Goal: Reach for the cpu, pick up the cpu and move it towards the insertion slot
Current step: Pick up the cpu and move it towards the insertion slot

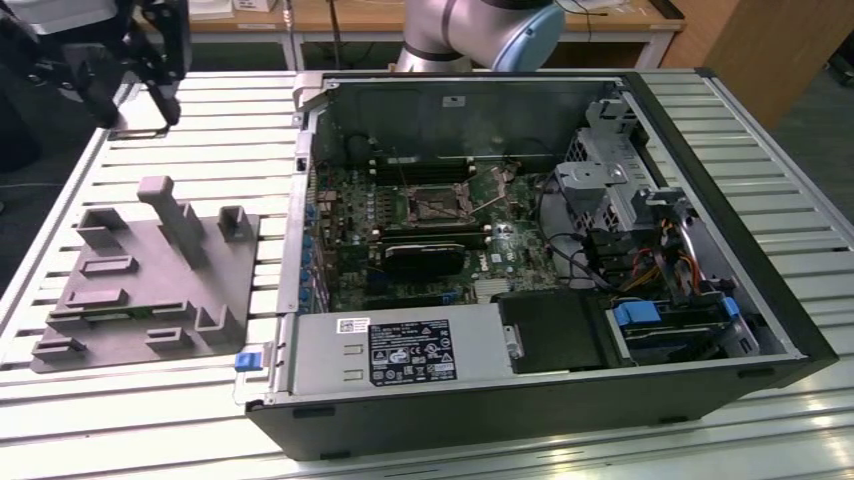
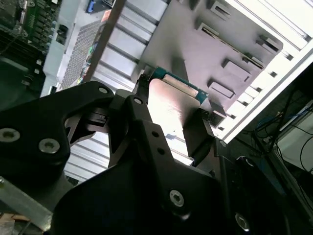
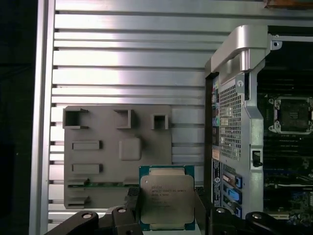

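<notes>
**Chip held in the gripper, above the surface and clear of the case**

You had the gripper [image 3: 166, 208] closed on the cpu [image 3: 166, 198], one finger [image 2: 199, 134] on each of two opposite edges, as both wrist views showed. The chip sat flat between them, its metal top facing the first wrist camera.

In the exterior view your gripper [image 1: 127, 75] hung above the slatted metal surface [image 1: 200, 110], at the far corner on the exterior view's left, well apart from the insertion slot [image 1: 438, 204]. That socket lay on the board inside the open computer case [image 1: 534, 400], near the middle of the board.

Between the chip and the socket stood the side wall [image 3: 234, 107] of the case, a tall perforated metal panel with a rounded top corner. Under the chip in the first wrist view lay the grey fixture block [image 3: 117, 161], resting on the slats beside the case, with its upright posts [image 1: 174, 220] pointing up. The power supply box [image 1: 387, 350] filled the near corner of the case.
</notes>
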`<state>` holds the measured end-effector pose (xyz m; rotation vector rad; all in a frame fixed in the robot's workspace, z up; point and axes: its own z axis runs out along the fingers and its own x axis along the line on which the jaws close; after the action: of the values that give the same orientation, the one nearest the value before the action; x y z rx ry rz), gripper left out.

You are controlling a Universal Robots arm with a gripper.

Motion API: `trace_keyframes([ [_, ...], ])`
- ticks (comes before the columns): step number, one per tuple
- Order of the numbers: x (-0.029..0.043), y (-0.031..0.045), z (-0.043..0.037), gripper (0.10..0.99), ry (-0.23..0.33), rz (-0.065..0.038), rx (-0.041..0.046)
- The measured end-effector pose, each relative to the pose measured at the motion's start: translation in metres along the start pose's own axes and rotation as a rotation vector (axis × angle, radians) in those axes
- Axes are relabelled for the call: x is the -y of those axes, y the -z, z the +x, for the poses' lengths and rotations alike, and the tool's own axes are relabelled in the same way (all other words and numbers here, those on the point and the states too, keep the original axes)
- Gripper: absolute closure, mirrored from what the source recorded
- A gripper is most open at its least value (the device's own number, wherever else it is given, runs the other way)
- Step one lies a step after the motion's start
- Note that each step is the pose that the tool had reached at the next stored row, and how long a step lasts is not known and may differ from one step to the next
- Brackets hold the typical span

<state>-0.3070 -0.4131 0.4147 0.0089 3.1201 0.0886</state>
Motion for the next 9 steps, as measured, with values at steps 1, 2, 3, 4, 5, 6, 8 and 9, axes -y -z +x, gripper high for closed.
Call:
trace_keyframes([
  [1, -0.0001, -0.0001, -0.0045, 0.553, 0.0, 0.0, -0.0002],
  [2, -0.0001, -0.0003, -0.0089, 0.553, 0.0, 0.0, -0.0002],
  [3, -0.0001, -0.0004, -0.0135, 0.553, 0.0, 0.0, -0.0003],
  [4, -0.0001, -0.0006, -0.018, 0.553, 0.0, 0.0, -0.0005],
  [5, -0.0001, -0.0008, -0.0225, 0.553, 0.0, 0.0, -0.0007],
  [6, -0.0001, -0.0009, -0.027, 0.553, 0.0, 0.0, -0.001],
  [8, -0.0002, -0.0015, -0.0362, 0.553, 0.0, 0.0, -0.0013],
  [9, -0.0002, -0.0019, -0.0407, 0.553, 0.0, 0.0, -0.0015],
])
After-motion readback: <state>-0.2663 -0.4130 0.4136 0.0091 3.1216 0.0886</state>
